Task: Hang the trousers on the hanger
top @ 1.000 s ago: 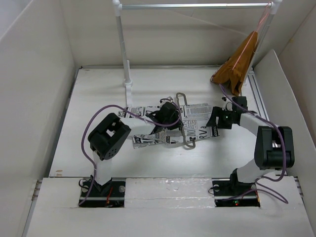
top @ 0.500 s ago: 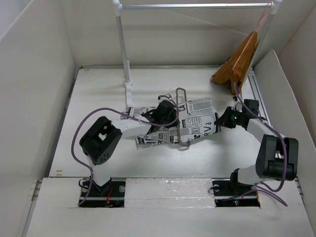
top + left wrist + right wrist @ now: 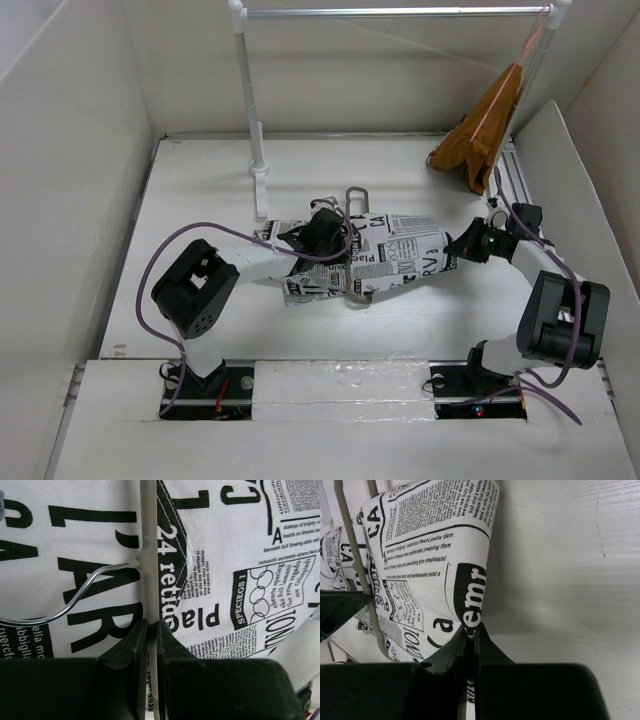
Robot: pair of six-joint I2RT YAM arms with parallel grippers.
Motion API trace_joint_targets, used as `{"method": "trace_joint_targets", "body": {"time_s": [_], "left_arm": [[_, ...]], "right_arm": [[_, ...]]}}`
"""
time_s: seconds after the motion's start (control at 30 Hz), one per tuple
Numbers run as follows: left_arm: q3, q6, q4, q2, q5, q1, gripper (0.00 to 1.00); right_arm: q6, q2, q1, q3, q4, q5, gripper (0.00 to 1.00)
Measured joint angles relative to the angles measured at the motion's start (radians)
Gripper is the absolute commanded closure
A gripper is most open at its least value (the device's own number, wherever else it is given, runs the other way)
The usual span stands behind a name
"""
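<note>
The left pincer (image 3: pixel 150 630) is squeezing almost fully shut on the hanger (image 3: pixel 148 555). We are seeing its two dark fingers pressing the thin grey bar between them, with printed cloth lying on both sides of that bar. A curved silver wire of the hanger is branching off to the left of the bar, across the big black letters.

The right pincer (image 3: pixel 470 636) is likewise pinching tight, and we are finding a folded edge of the trousers (image 3: pixel 420 555) nipped between its tips, just above the bare table (image 3: pixel 560 555).

From above, we are looking at the trousers lying bunched in the middle of the table and stretching between the two pincers. The left one is sitting over their left part and the right one is gripping their right end. The hanger is lying across the cloth, its hook pointing toward the left.

Farther back, a white post (image 3: pixel 250 100) is standing on the table and carrying a metal rail (image 3: pixel 400 12). At the rail's right end an orange-brown garment (image 3: pixel 480 140) is hanging, well apart from the trousers.
</note>
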Motion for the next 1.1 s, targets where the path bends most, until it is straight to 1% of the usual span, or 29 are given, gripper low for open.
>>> {"method": "trace_joint_targets", "body": {"time_s": [0.23,0.53,0.7,0.73,0.77,0.8,0.87,0.9,0.93,0.97,1.0,1.1], "left_arm": [[0.018,0.001,-0.060,-0.010,-0.005,0.000,1.00],[0.036,0.004,-0.140,-0.086,-0.028,0.000,1.00],[0.076,0.002,-0.184,-0.086,-0.035,-0.014,1.00],[0.093,0.003,-0.197,-0.086,-0.035,-0.018,1.00],[0.110,0.003,-0.207,-0.086,-0.036,-0.021,1.00],[0.126,0.004,-0.212,-0.086,-0.036,-0.024,1.00],[0.160,0.007,-0.230,-0.086,-0.048,-0.031,1.00],[0.182,0.018,-0.253,-0.086,-0.074,-0.035,1.00],[0.205,0.018,-0.253,-0.086,-0.075,-0.040,1.00],[0.229,0.026,-0.270,-0.086,-0.088,-0.047,1.00],[0.248,0.032,-0.282,-0.086,-0.097,-0.052,1.00],[0.338,0.062,-0.344,-0.085,-0.135,-0.075,1.00]], "right_arm": [[0.002,0.000,-0.001,0.020,-0.013,-0.014,1.00],[0.002,0.003,-0.003,0.010,-0.023,-0.007,1.00],[0.000,0.068,-0.001,-0.010,0.001,0.011,1.00],[0.000,0.075,0.000,-0.019,0.002,0.018,0.97],[0.000,0.077,0.001,-0.025,0.001,0.024,0.91],[0.000,0.079,0.005,-0.026,0.001,0.029,0.75],[-0.011,0.079,0.023,-0.021,0.001,0.044,0.58],[-0.020,0.079,0.037,-0.014,-0.002,0.066,0.42],[-0.030,0.078,0.047,-0.004,-0.003,0.079,0.42],[-0.032,0.074,0.053,0.001,-0.007,0.086,0.33],[-0.050,0.056,0.077,0.018,-0.029,0.113,0.32],[-0.075,-0.052,0.149,0.059,-0.104,0.169,0.26]]}}
